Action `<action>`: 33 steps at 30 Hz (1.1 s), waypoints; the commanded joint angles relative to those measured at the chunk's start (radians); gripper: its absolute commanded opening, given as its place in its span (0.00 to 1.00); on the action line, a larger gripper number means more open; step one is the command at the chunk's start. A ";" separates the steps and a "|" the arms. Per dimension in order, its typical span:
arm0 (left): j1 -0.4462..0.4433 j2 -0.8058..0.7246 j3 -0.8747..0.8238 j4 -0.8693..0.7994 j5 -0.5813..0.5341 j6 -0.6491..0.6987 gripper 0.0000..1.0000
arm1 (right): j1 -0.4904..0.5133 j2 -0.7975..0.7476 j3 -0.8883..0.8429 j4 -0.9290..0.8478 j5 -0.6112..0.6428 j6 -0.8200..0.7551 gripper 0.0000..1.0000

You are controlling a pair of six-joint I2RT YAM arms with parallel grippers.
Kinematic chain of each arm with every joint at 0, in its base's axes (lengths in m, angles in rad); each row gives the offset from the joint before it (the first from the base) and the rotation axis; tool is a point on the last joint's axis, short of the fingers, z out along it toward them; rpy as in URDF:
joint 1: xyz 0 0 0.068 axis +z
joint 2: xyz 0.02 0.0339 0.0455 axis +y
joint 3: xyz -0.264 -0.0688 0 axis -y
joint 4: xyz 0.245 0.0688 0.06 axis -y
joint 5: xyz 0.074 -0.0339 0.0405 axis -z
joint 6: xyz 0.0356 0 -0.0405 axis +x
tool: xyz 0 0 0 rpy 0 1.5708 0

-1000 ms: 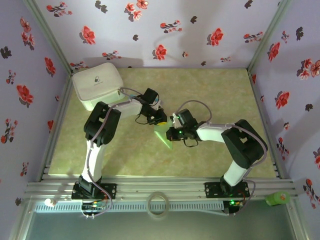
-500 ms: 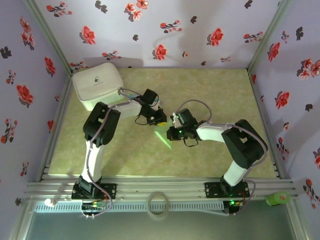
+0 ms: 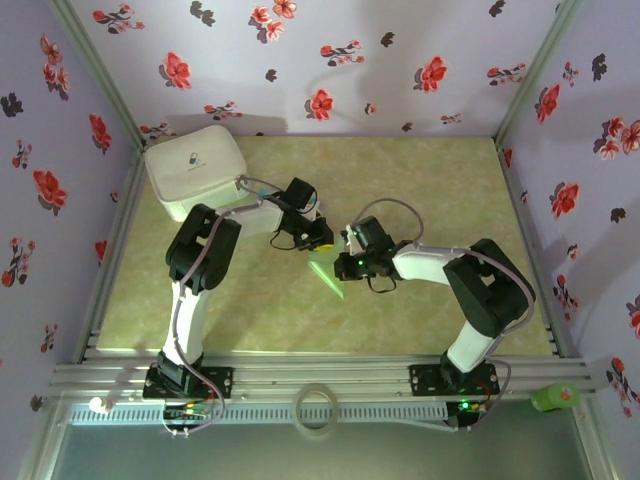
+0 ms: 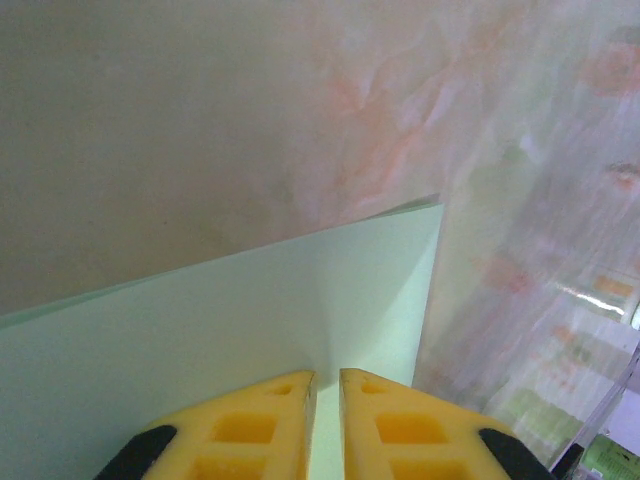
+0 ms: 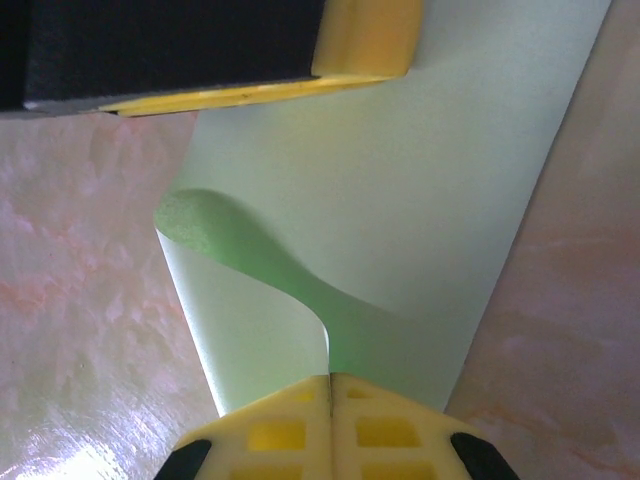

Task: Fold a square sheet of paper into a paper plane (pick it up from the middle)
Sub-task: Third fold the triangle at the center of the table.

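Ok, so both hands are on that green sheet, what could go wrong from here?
1. The left hand presses down the square sheet of paper close to where the right hand grips it; pulling apart could tear it.
2. The flap by the right hand curls loosely, so pressing it down may set a crooked crease.
3. The right hand seems to hold only near an edge, so the thin sheet might slip out.
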 commanded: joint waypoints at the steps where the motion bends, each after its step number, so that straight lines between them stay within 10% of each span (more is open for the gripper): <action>1: -0.011 0.024 -0.035 -0.085 -0.046 0.004 0.16 | -0.005 -0.011 0.025 -0.045 0.042 -0.025 0.02; 33: -0.011 0.020 -0.056 -0.063 -0.042 -0.008 0.16 | -0.007 -0.004 0.049 -0.054 0.024 -0.052 0.02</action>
